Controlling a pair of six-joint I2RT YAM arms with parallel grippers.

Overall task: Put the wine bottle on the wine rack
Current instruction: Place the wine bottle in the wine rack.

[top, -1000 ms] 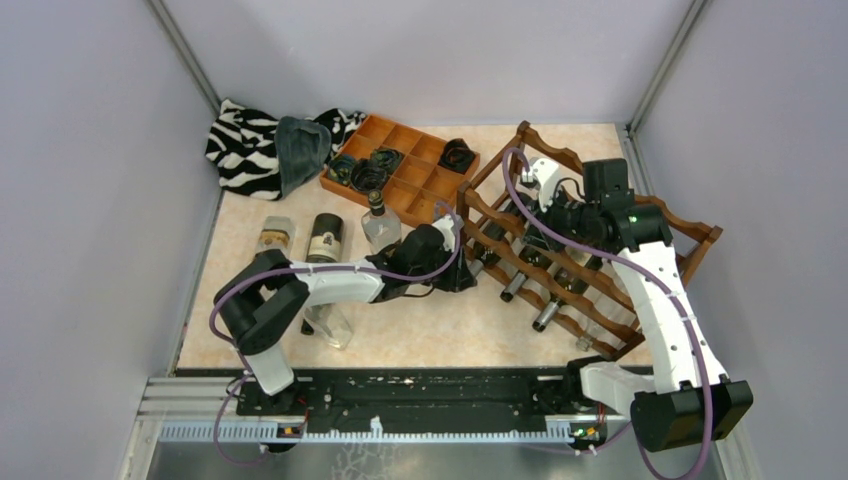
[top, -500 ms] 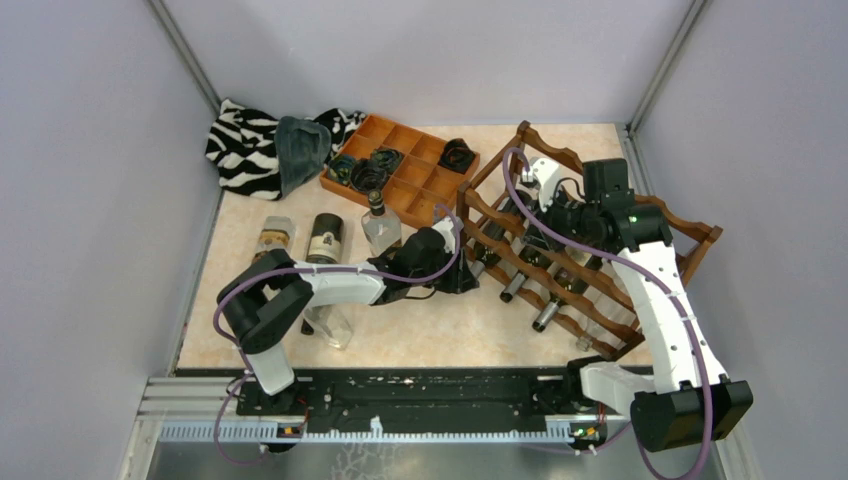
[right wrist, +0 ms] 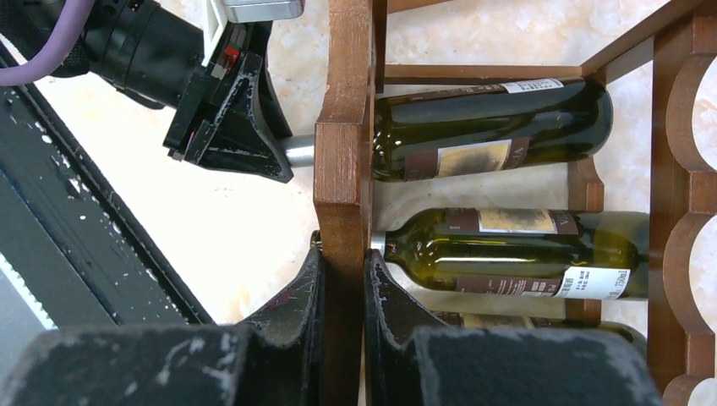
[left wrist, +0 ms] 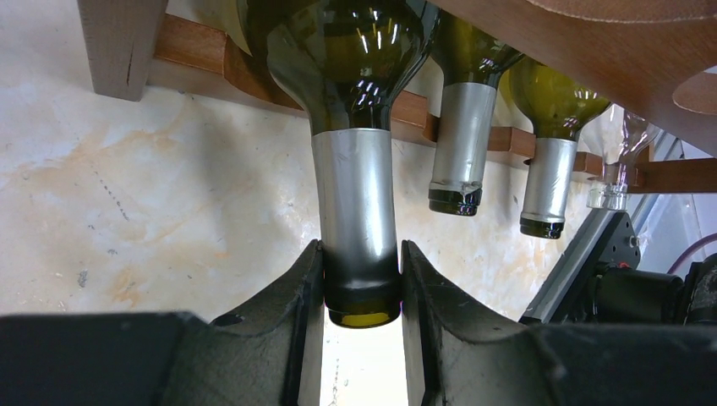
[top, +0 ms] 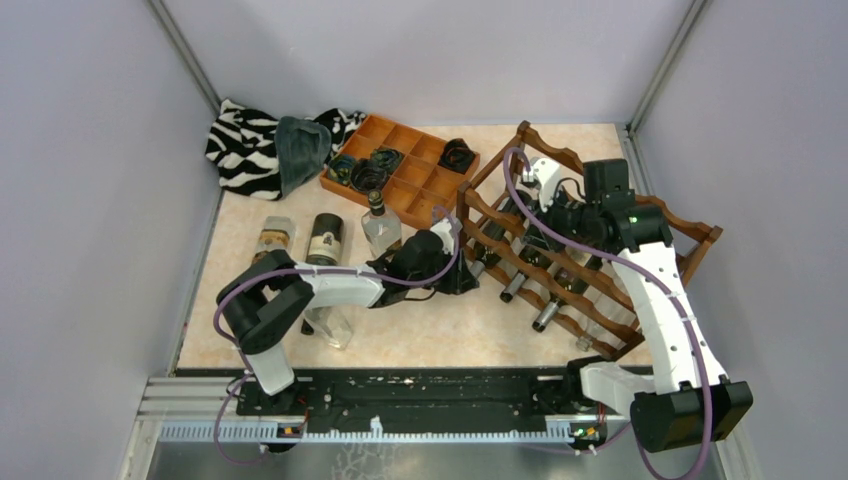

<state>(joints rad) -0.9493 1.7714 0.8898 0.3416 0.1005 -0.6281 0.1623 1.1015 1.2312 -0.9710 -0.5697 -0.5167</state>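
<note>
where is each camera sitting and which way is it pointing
Top external: above and behind the bases, facing down at the table; left arm and right arm show, reaching the wine rack.
Left wrist: on the left arm, facing low along the table at the rack; left gripper shut on the neck of the wine bottle.
Right wrist: on the right arm, facing down into the rack; right gripper shut on a rack rail.
Shared: right wrist also shows the left gripper on that neck.
</note>
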